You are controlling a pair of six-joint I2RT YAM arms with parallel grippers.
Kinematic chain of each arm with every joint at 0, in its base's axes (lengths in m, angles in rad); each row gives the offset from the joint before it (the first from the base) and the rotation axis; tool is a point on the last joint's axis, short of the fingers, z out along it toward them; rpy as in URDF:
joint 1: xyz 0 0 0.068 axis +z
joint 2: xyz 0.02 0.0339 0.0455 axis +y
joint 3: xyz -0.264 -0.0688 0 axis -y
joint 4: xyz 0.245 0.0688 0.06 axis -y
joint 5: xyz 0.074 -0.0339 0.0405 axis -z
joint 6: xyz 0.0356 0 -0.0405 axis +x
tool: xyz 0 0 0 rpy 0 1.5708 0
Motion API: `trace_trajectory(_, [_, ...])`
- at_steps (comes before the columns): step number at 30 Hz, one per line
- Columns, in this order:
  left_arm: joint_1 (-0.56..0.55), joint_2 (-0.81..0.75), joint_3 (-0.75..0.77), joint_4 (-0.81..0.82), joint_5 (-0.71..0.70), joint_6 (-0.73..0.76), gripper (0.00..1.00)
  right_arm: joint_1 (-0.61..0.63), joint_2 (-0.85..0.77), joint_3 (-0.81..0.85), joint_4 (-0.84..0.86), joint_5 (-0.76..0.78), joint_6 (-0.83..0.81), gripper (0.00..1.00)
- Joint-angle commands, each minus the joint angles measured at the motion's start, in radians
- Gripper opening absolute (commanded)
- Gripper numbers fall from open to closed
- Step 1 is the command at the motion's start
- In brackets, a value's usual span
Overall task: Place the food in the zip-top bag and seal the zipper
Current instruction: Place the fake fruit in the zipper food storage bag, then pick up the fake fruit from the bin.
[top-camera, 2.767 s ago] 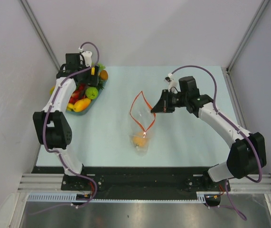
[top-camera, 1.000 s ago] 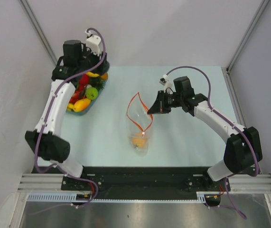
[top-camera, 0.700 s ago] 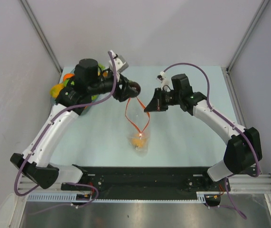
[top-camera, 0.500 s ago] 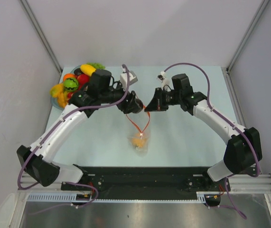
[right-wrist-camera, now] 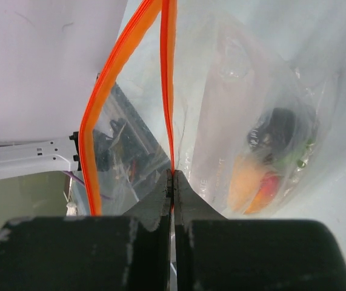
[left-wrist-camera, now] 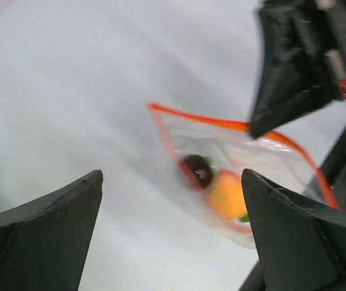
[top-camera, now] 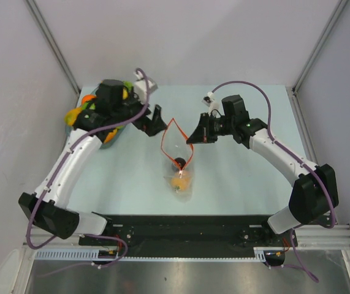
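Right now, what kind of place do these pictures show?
Probably a robot test cell, not a kitchen: the left arm and right arm are bolted to a metal rail at a pale table, plain white panels enclose it, and the goods are toy food and a zip-top bag.

The right gripper (right-wrist-camera: 173,182) pinches the zipper (right-wrist-camera: 168,91) of the zip-top bag (right-wrist-camera: 233,79) containing food (right-wrist-camera: 269,151).

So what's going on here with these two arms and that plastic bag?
The right gripper is pinched shut on the zipper of the zip-top bag, holding its mouth open. The left gripper hangs open and empty just left of that mouth. A dark piece and an orange piece lie inside; more food waits at far left. Nothing is sealed yet.
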Motion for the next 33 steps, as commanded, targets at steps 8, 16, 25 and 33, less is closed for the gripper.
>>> trace_trajectory(8, [0.478, 0.090, 0.024, -0.206, -0.049, 0.457, 1.00, 0.002, -0.022, 0.007, 0.026, -0.009, -0.011, 0.00])
trace_trajectory(16, [0.593, 0.193, 0.039, -0.118, -0.100, 0.432, 1.00, 0.004, -0.009, 0.013, 0.017, -0.006, -0.019, 0.00])
trace_trajectory(25, [0.676, 0.403, 0.285, -0.058, -0.139, 0.340, 1.00, 0.007, 0.017, 0.024, 0.020, -0.012, -0.013, 0.00])
trace_trajectory(33, [0.712, 0.572, 0.403, -0.028, -0.103, 0.342, 1.00, 0.005, 0.012, 0.018, 0.006, -0.001, -0.024, 0.00])
